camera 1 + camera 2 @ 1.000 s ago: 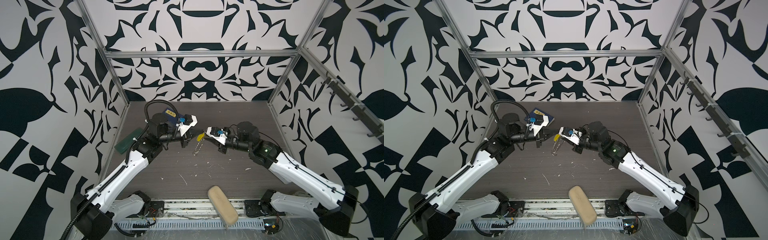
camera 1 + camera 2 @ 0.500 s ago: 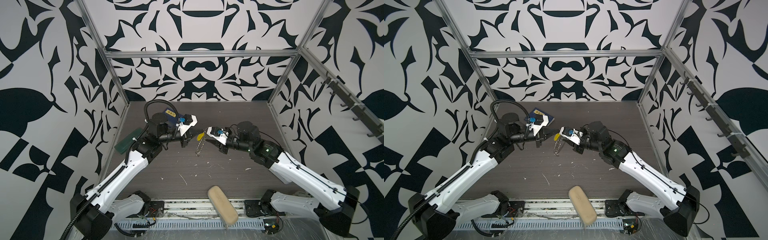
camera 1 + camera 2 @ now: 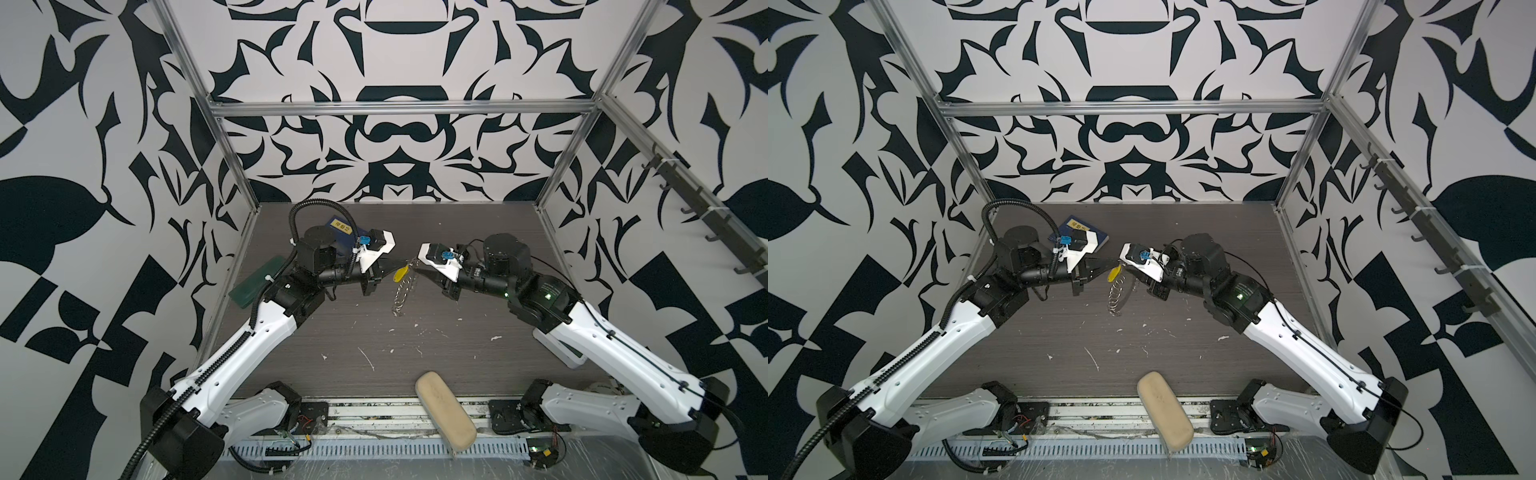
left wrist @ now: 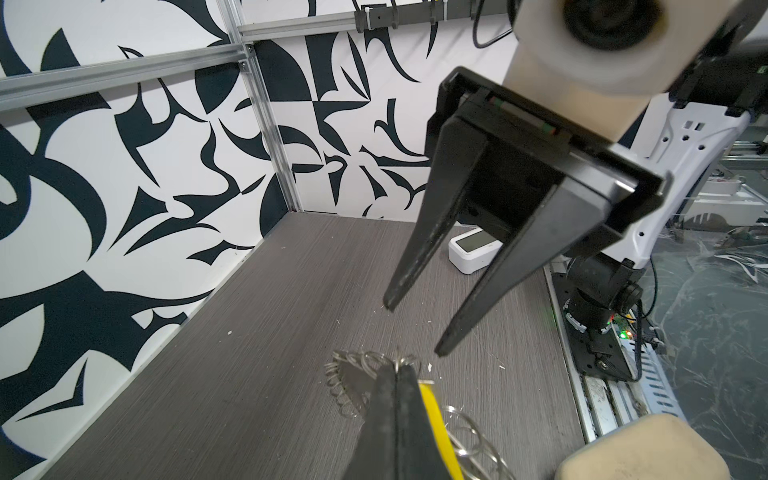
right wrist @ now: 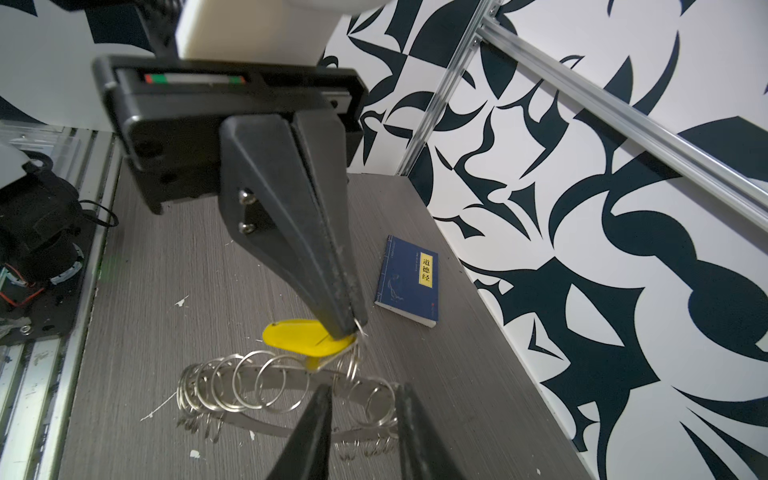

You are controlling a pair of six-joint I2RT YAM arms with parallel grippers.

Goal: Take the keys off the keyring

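Yellow keys [image 5: 305,338] clamped, right wrist clearest.

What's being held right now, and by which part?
Left pincer pinches the yellow tag at its ring end; the ringed disc hangs below. Right pincer is open, holding nothing.

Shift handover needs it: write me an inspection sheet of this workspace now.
Surface: dark table, strewn with white scraps.
Job's things: yellow key tag; ringed disc hanging from it.
Clutter: blue book, green slab, beige pad, white device.
Hands: left hand shut on the tag; right hand open near the disc.
Cables: black hose on left arm; wires at bases.
Surroundings: patterned walls, aluminium frame, hook rail.
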